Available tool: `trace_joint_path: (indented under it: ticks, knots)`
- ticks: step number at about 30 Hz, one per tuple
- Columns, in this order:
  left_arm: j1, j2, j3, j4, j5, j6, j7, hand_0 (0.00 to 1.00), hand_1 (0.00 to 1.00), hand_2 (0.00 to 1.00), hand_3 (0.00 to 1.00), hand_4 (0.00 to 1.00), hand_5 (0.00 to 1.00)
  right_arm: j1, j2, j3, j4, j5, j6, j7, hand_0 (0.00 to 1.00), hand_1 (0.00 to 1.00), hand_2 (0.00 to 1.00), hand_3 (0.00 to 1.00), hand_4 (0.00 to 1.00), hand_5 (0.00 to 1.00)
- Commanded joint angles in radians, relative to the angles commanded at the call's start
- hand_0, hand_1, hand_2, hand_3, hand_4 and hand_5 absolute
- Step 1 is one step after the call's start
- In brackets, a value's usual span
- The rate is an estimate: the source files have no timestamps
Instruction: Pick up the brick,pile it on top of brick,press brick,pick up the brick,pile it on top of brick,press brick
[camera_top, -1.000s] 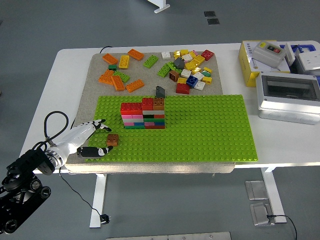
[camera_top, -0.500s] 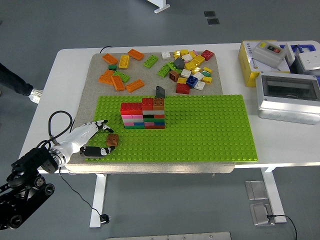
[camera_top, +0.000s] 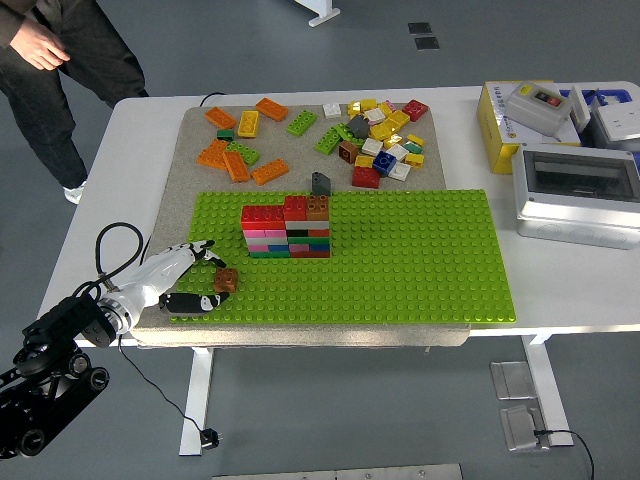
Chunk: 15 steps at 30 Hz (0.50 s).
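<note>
White tabletop is covered by a grey mat carrying the green baseplate (camera_top: 400, 260), on which the brick wall (camera_top: 285, 229) is assembled. Near the wall's lower left, the brown brick (camera_top: 226, 281) is pinched between the thumb and fingers of the left hand (camera_top: 185, 280), apparently so that it can be lifted clear for stacking. Loose bricks (camera_top: 375, 140) are kept behind the wall. Compared with the earlier frame, the brick appears tilted, and a person (camera_top: 60, 70) is now seen far left of the wall.
</note>
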<state>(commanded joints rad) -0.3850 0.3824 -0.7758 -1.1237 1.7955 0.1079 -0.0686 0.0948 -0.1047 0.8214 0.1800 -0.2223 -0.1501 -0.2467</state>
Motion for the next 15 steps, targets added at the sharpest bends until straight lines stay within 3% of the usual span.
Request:
trace_joint_path:
  ticks: [1,6,7,15]
  knots:
    - [0.000,-0.001,0.001,0.000,0.000,0.001,-0.001,0.998,0.988,0.998,0.599,0.569,0.254,0.000,0.000,0.000,0.000,-0.001,0.000,0.000,0.767,0.798,0.856,0.876,0.563,0.998]
    - [-0.001,-0.003,0.005,0.002,-0.003,0.005,-0.005,0.998,0.988,0.998,0.599,0.569,0.254,-0.001,0.000,0.003,0.000,-0.002,0.001,0.001,0.767,0.798,0.856,0.876,0.563,0.998]
    - [-0.001,-0.003,0.005,0.002,-0.003,0.005,-0.005,0.998,0.985,0.998,0.566,0.511,0.212,-0.001,0.001,0.003,0.000,-0.003,0.001,0.001,0.768,0.798,0.857,0.876,0.563,0.998]
    - [0.000,-0.005,0.001,-0.003,0.001,0.017,-0.013,0.998,0.984,0.998,0.556,0.522,0.184,0.002,-0.001,0.005,0.000,-0.005,0.003,-0.001,0.767,0.796,0.857,0.876,0.564,0.998]
